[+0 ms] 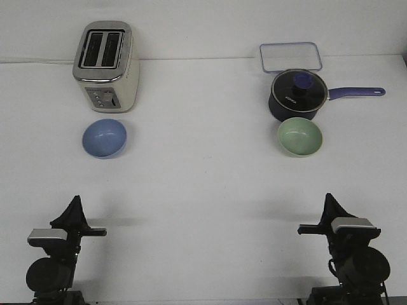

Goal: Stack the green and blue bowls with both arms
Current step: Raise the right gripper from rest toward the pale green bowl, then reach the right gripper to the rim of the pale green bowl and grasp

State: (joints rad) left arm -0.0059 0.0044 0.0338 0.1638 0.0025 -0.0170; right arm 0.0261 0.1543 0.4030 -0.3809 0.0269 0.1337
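Observation:
The periwinkle blue bowl (104, 138) sits upright on the white table at the left, just in front of the toaster. The pale green bowl (299, 136) sits upright at the right, just in front of the dark saucepan. The bowls are far apart and both are empty. My left gripper (75, 204) is low at the near left, well short of the blue bowl. My right gripper (330, 201) is low at the near right, well short of the green bowl. Each gripper's prongs meet in one point and hold nothing.
A cream and silver toaster (106, 66) stands at the back left. A dark lidded saucepan (297, 95) with a purple handle pointing right stands behind the green bowl. A clear rectangular container (290, 56) lies behind it. The white table (203, 184) spreads between the bowls.

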